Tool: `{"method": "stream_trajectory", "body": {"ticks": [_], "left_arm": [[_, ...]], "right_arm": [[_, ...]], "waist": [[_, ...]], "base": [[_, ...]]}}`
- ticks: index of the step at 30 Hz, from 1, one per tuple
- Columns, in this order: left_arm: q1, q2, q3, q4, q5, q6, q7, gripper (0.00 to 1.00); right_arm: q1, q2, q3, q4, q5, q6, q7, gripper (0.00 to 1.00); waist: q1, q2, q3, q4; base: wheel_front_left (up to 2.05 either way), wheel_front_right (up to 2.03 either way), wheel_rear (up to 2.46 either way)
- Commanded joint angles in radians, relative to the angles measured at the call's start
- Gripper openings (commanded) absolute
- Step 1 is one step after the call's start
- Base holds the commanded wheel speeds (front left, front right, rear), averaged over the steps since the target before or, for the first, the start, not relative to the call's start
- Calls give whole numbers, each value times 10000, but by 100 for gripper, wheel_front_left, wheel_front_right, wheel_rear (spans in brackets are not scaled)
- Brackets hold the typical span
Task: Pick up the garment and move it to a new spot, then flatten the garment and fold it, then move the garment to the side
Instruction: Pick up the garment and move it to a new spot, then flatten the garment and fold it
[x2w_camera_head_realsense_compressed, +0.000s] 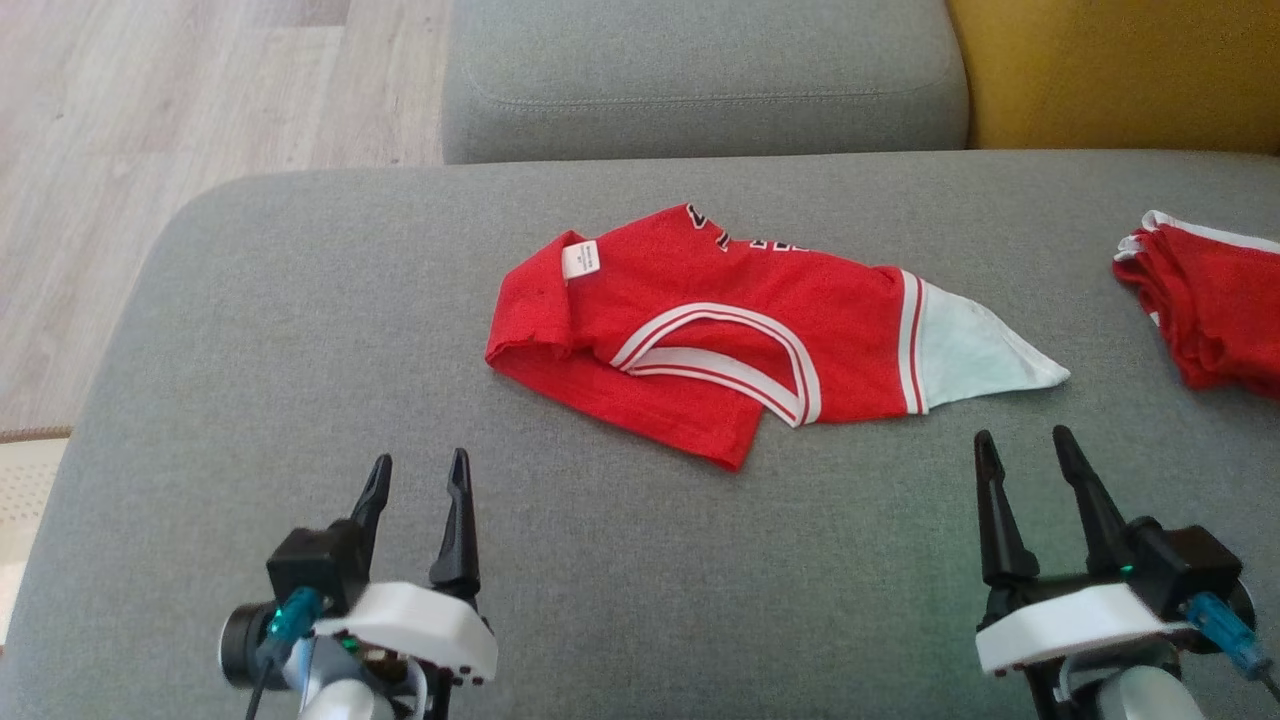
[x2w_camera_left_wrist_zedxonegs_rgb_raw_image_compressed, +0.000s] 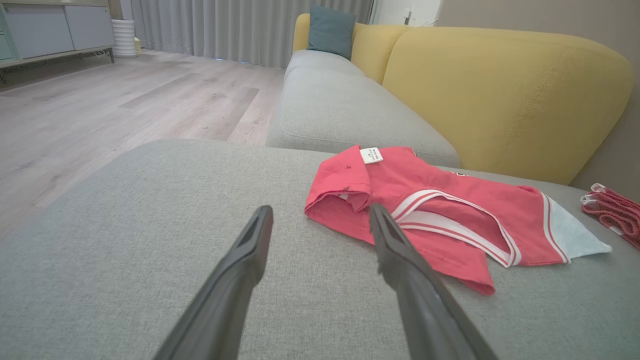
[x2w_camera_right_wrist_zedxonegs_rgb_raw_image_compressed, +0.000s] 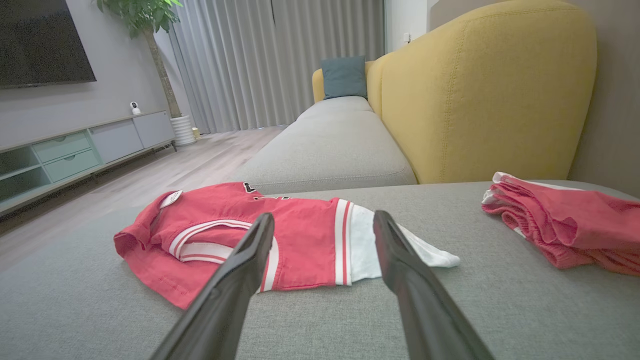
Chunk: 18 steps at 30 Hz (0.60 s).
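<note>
Crumpled red jersey (x2w_camera_head_realsense_compressed: 650, 290) on grey fabric cushion (x2w_camera_head_realsense_compressed: 300, 400), frame centre.
White-striped trim (x2w_camera_head_realsense_compressed: 715, 363), white sleeve (x2w_camera_head_realsense_compressed: 975, 350) rightward, label (x2w_camera_head_realsense_compressed: 580, 260) upper left; left gripper (x2w_camera_head_realsense_compressed: 420, 458) and right gripper (x2w_camera_head_realsense_compressed: 1023, 435) spread, empty.

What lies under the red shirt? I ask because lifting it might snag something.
The red shirt lies crumpled on the grey sofa cushion, which shows all round its edges. The patch beneath the cloth, and anything between its folded layers, is covered, so I cannot tell.

Nothing reads clearly: the white tag (x2w_camera_head_realsense_compressed: 580, 260) on the garment (x2w_camera_head_realsense_compressed: 700, 280) bears tiny print (illegible).
</note>
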Motion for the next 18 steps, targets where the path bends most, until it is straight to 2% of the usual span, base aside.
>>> {"method": "stream_trajectory", "body": {"ticks": [1,18], "left_arm": [[-297,45,481,-344,153,-51,-123,100],[-130,-266,955,-179,581,-419,-124,100]], "right_arm": [[-308,-47,263,-281,44,-7,-132,100],[-452,-47,341,36,19,-7,-194,100]], "waist": [[1,0,17,1],[1,0,45,41]], "base": [[0,0,0],[0,0,0]]}}
